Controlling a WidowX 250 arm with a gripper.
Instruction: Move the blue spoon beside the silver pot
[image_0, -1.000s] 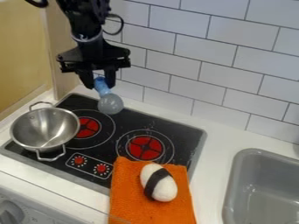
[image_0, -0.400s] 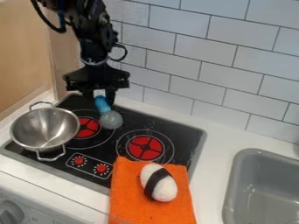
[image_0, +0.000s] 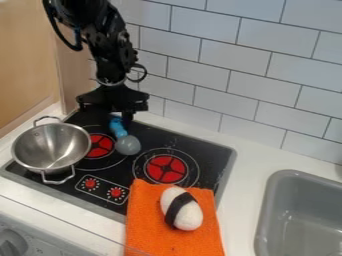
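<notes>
The jaws grasp the spoon (image_0: 127, 145) over the stove (image_0: 180, 141), its bowl toward the camera, near the pot (image_0: 51, 148)

The one camera looks from in front of the claw (image_0: 118, 120) and higher up, facing down at a slant past it to the tiled wall (image_0: 227, 65) behind. It is near enough that the stove top (image_0: 160, 140) under and around the claw spans much of the view, yet far enough to take in the pot (image_0: 51, 148) on the claw's left in the picture and part of the sink (image_0: 300, 215) well to its right. The top edge cuts off the arm (image_0: 110, 45) above the claw.
</notes>
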